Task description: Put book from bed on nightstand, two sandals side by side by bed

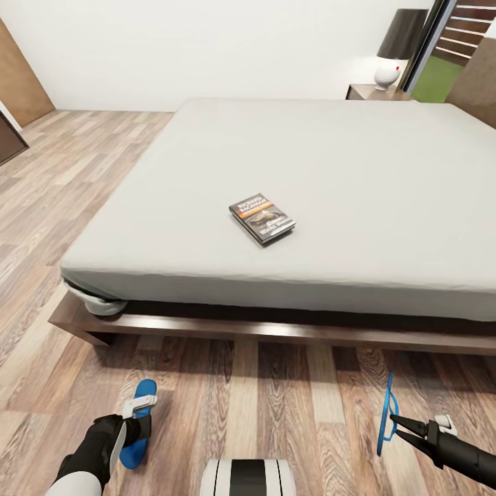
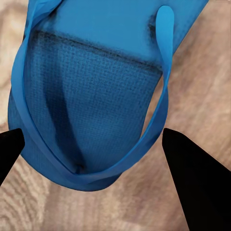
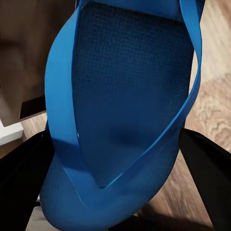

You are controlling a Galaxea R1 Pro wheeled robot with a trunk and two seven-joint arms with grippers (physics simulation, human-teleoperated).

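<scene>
The book (image 1: 262, 218) lies flat on the bed's pale grey mattress (image 1: 386, 193), near its front edge. One blue sandal (image 1: 136, 434) hangs above the plank floor at lower left. My left gripper (image 1: 140, 408) (image 2: 94, 132) is holding it, a finger on either side of its end. The other sandal (image 1: 386, 413) (image 3: 120, 106) hangs edge-on above the floor at lower right, with my right gripper (image 1: 395, 421) (image 3: 115, 137) shut on it. A dark nightstand (image 1: 368, 91) stands beyond the bed's far right corner.
A lamp (image 1: 394, 52) with a dark shade and white base stands on the nightstand. The bed's dark wooden frame (image 1: 275, 331) juts out low over the floor. A brown door (image 1: 21, 76) is at far left. My base (image 1: 248, 479) shows at the bottom.
</scene>
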